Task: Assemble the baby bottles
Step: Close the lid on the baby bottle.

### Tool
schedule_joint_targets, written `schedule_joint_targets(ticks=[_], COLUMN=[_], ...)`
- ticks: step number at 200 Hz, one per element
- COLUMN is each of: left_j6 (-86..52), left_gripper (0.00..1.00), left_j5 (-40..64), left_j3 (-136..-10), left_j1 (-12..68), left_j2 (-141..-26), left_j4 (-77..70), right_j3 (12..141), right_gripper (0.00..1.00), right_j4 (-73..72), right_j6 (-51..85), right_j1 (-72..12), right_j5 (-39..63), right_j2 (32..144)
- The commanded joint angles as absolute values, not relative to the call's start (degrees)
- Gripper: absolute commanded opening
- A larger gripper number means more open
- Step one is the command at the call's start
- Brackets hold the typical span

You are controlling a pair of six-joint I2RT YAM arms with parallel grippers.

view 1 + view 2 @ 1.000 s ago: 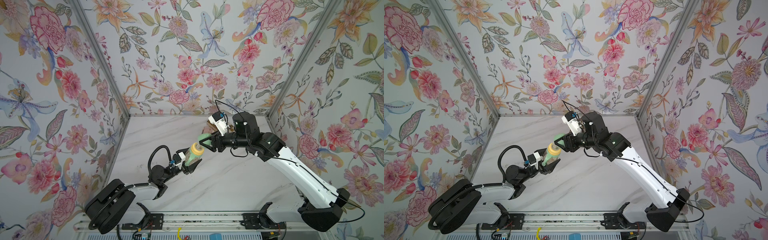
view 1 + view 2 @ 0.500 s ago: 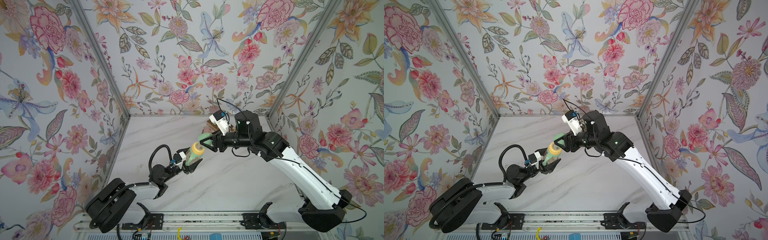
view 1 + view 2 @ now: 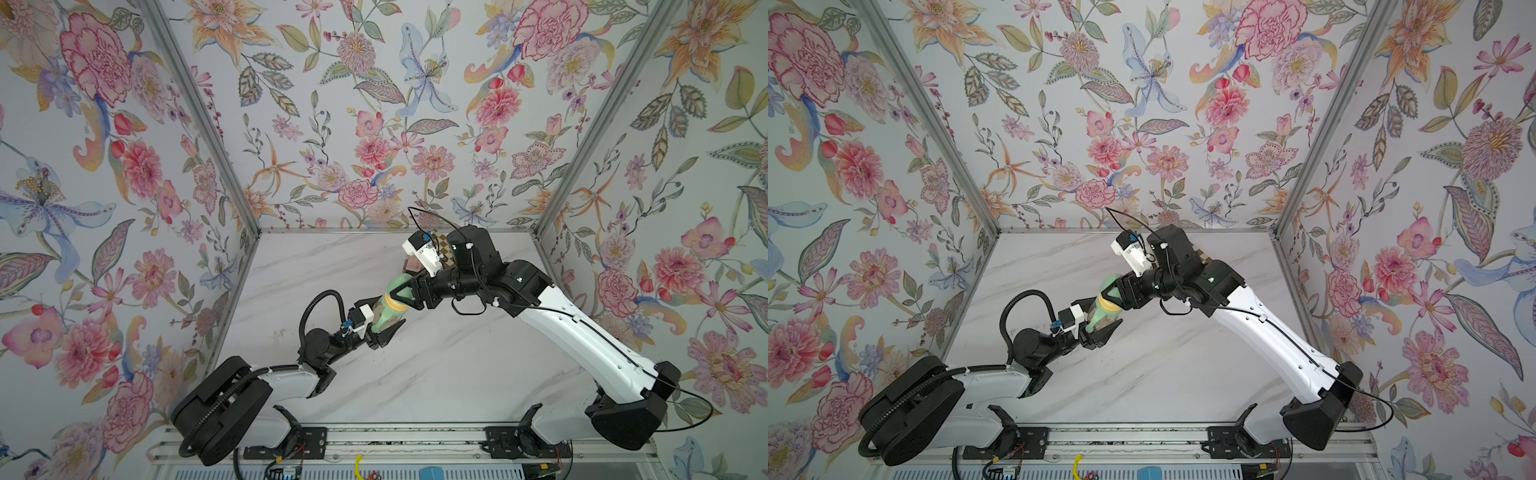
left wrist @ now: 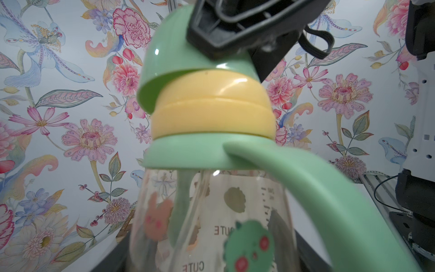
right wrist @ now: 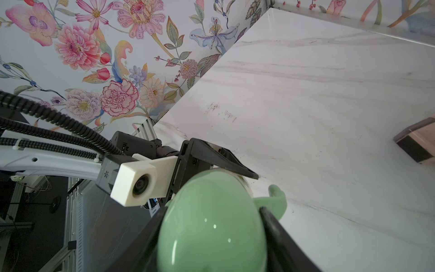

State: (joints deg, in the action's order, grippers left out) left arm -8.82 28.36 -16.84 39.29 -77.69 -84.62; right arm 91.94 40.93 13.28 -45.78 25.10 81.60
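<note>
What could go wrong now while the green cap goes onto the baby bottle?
1. The dome cap sits tilted over the yellow ring, one edge lower; pressing may jam it instead of seating it.
2. The left pincer holds the clear bottle; the right pincer pushing on the cap could make it slip.

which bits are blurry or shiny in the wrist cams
Left wrist view: the handle nearest the lens is blurred, and the ring carries a white glare streak. Right wrist view: the cap is soft, with small bright glints, while the table is sharp.
</note>
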Motion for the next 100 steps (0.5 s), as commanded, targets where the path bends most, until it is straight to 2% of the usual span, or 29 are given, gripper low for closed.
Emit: schedule_joint_targets(ticks=[1,100], left_j6=[-7.7,-7.9], left_gripper=[0.00,0.00], left_j5=[29.3,29.6], left_j3=[-18.3,-19.9], left_j1=[39.6,39.6], left_j2=[-76.6,-77.2], left_j4=[-89.4,-87.8], right_j3=[93.1,91.2], right_gripper=[0.61,0.64], right_j4=[43.7,46.2], right_j6=[11.6,9.1], right_j1=[-46.3,-47.0], right_j5=[26.1,29.8], right_j2=[82.5,82.0])
